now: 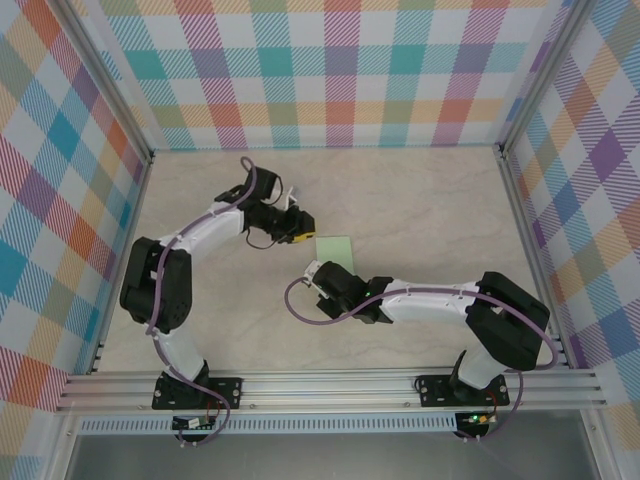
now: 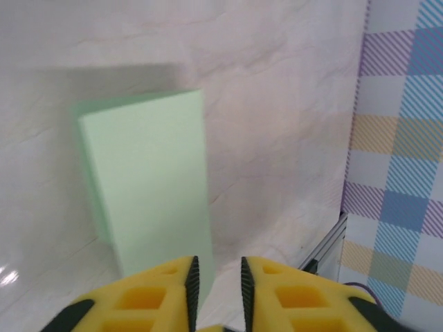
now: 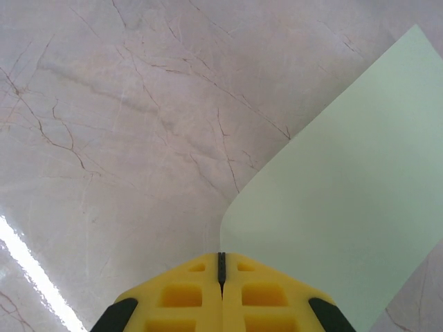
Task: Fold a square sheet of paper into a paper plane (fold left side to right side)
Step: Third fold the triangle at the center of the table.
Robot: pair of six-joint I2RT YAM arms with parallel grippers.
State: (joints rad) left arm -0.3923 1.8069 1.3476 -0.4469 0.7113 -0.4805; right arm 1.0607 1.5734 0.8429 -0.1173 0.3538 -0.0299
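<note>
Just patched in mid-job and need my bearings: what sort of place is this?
Probably a lab robot booth: plaid panels wall in a marble-look table, and aluminium rails frame it, with the left arm and right arm bolted to the near rail.

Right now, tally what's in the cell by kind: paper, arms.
green paper sheet: 1
robot arms: 2 (left arm, right arm)
Total: 3
</note>
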